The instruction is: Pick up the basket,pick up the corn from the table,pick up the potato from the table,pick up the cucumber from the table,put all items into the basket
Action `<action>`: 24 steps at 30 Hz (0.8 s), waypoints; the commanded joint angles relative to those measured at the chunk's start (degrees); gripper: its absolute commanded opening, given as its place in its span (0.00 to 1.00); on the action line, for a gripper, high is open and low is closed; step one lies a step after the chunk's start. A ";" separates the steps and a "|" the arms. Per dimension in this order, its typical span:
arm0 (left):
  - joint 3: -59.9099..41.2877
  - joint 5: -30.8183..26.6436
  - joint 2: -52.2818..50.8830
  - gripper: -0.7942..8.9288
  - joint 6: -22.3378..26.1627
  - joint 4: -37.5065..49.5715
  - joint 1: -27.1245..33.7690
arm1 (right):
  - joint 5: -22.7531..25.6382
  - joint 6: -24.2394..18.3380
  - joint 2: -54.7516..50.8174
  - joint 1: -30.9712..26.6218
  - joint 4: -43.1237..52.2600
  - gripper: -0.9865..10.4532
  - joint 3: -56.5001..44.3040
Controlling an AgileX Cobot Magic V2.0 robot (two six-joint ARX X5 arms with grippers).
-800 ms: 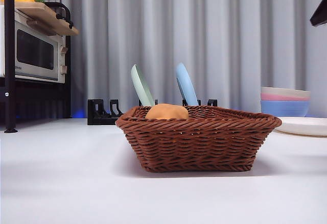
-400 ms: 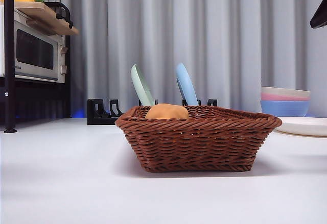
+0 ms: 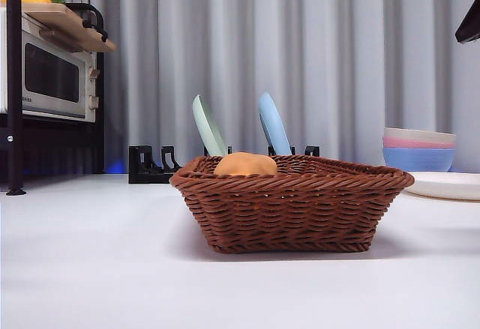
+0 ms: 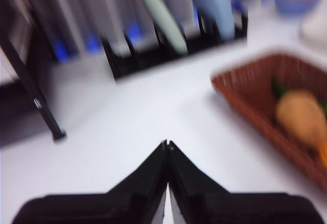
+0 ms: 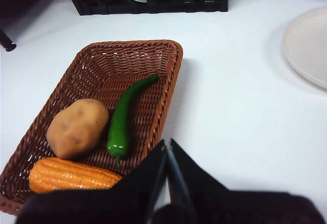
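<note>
The brown wicker basket stands on the white table in the middle of the front view. The right wrist view looks down into the basket: the tan potato, the green cucumber and the orange corn lie inside it. From the front only the potato peeks over the rim. My right gripper hovers shut high to the right of the basket, holding nothing. My left gripper is shut and empty over bare table beside the basket; its view is blurred.
A black dish rack with a green and a blue plate stands behind the basket. Stacked pastel bowls and a white plate sit at the right. A microwave on a shelf is at the far left.
</note>
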 commanded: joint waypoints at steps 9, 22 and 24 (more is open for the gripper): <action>-25.00 11.45 -13.62 0.08 -3.50 17.94 20.00 | -0.02 0.70 0.00 -0.02 0.31 0.09 -0.22; -28.76 12.59 -14.51 0.08 -3.02 15.61 23.30 | -0.02 0.70 0.00 -0.02 0.31 0.09 -0.22; -28.76 12.55 -14.51 0.08 -3.02 15.65 23.30 | -0.02 0.70 0.00 -0.02 0.31 0.09 -0.22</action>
